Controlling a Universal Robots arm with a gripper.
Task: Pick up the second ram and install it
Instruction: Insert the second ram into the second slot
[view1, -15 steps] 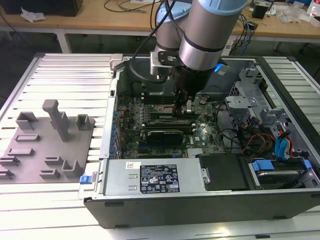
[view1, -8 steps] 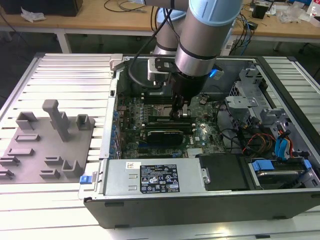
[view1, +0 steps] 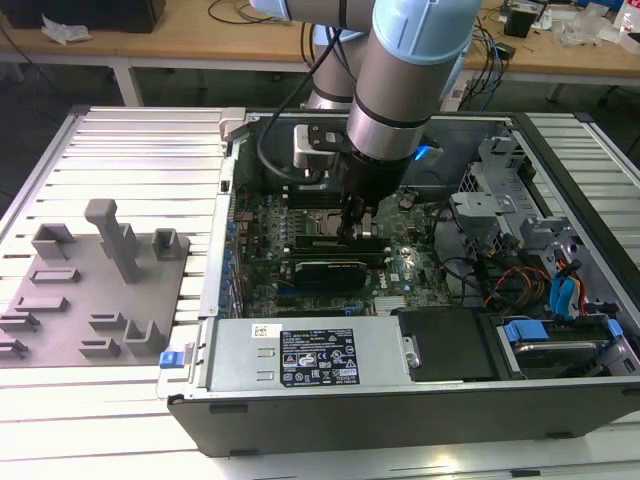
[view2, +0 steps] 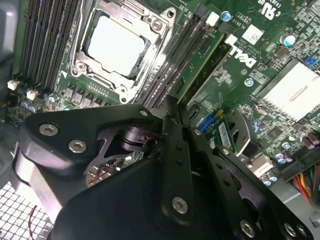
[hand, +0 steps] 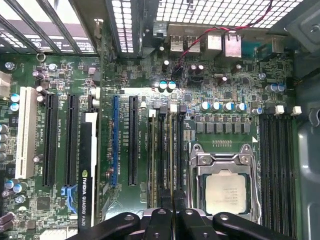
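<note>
I see my arm (view1: 400, 70) reaching down into the open computer case (view1: 400, 400), the tool (view1: 354, 228) low over the motherboard (view1: 300, 235) beside the black card (view1: 325, 272); a gray fixture (view1: 100, 290) sits at the exterior view's left.

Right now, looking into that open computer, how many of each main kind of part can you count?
Processor: 1
Black expansion card: 1
Power supply box: 1
Green memory sticks standing in slots: 2 visible
End effector, down over the slots: 1
Total: 6
</note>
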